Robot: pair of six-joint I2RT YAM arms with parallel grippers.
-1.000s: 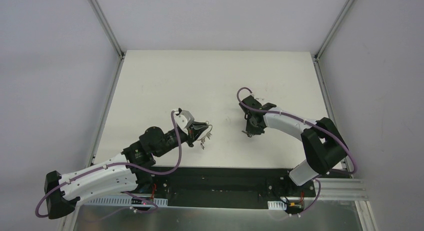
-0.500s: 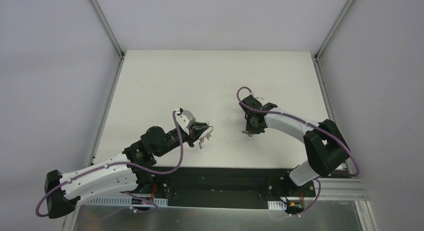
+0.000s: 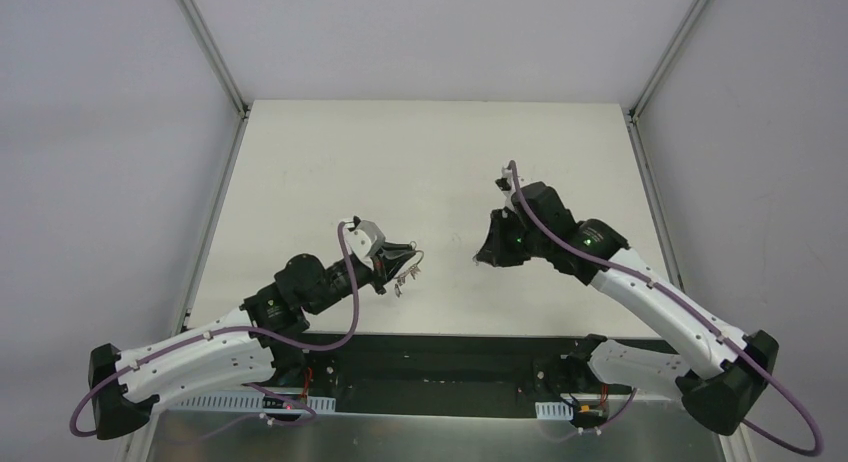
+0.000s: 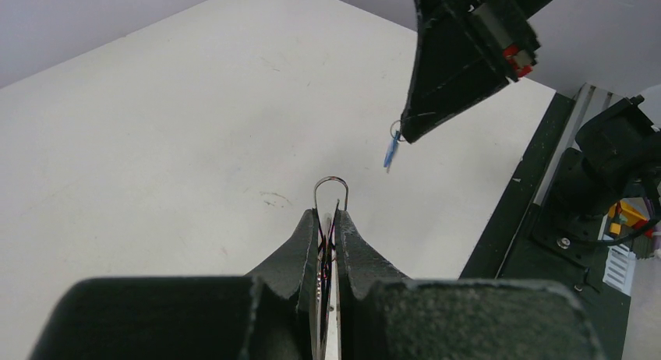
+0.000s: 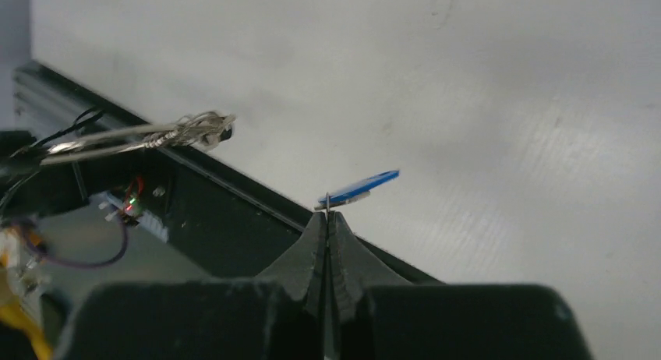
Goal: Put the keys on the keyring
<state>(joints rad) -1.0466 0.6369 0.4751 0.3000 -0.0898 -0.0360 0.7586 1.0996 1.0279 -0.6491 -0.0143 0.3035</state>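
TWO ARMS, ONE KEY TO GO: The keyring point(image 4: 331, 179) is shown pinched edge-on between the pressed-together fingers of the left gripper point(image 3: 398, 265). It is held above the table point(image 3: 420, 152), with its plain silver keys point(image 3: 399, 285) dangling at about 7 o'clock of the ring in the overhead view. At 3 o'clock of it, well apart, the blue key point(image 5: 366, 185) is clamped by one end in the tightly shut right gripper point(image 3: 484, 261). Its blue part juts toward 2 o'clock in the right wrist view, and it has not yet been threaded on.

The hold on the blue key is judged slight, so it could be twisted or dropped once pushed against the wire. The ring's split cannot be made out, so the key's hole may be brought to the wrong spot. The ring is gripped at one edge only and could be swivelled or dragged out of the fingers under a sideways load.
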